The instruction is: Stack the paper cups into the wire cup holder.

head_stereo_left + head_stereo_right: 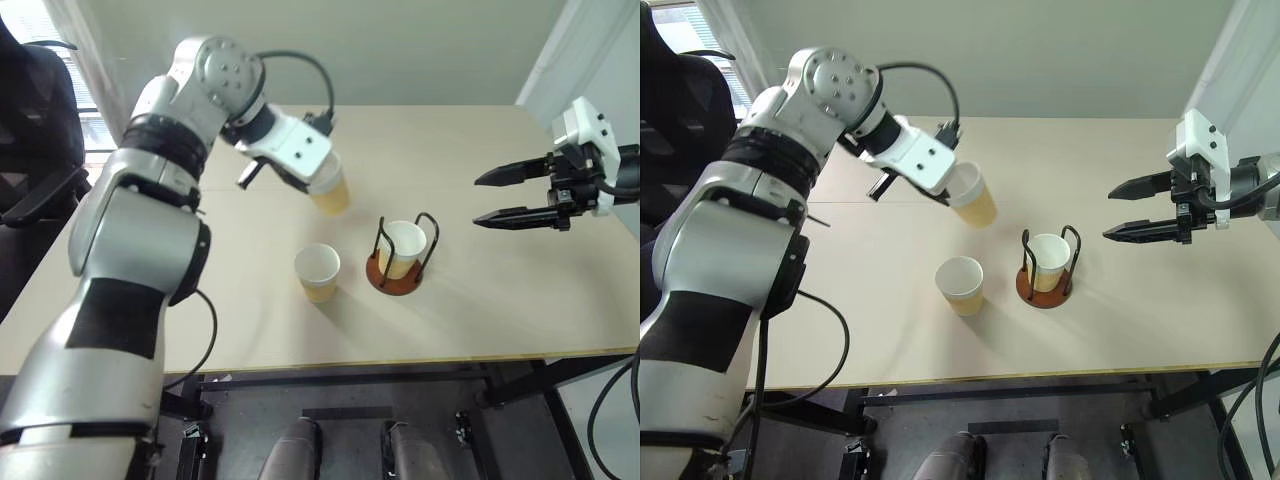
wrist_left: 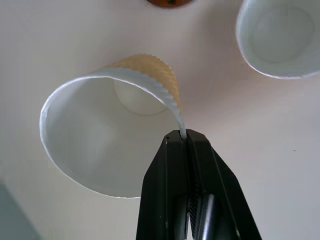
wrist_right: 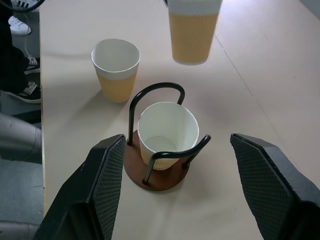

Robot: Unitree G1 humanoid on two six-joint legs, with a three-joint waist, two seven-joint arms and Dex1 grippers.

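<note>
Loose cup [image 1: 318,271] nearest, upright on the table [image 1: 500,310], centre frame; one cup lifted, one in the holder.

Wire holder [image 1: 402,262] stands just right of the loose cup, brown base flat, a second cup [image 1: 403,247] seated upright between its two black loops. Third cup [image 1: 332,187] hangs tilted above the table, upper centre, clear of the surface; left gripper [image 2: 186,139] is pinched tight on its white rim. Right gripper [image 1: 501,195] hovers at right edge, fingers spread wide, holding nothing, pointing toward the holder but well apart from it.
</note>
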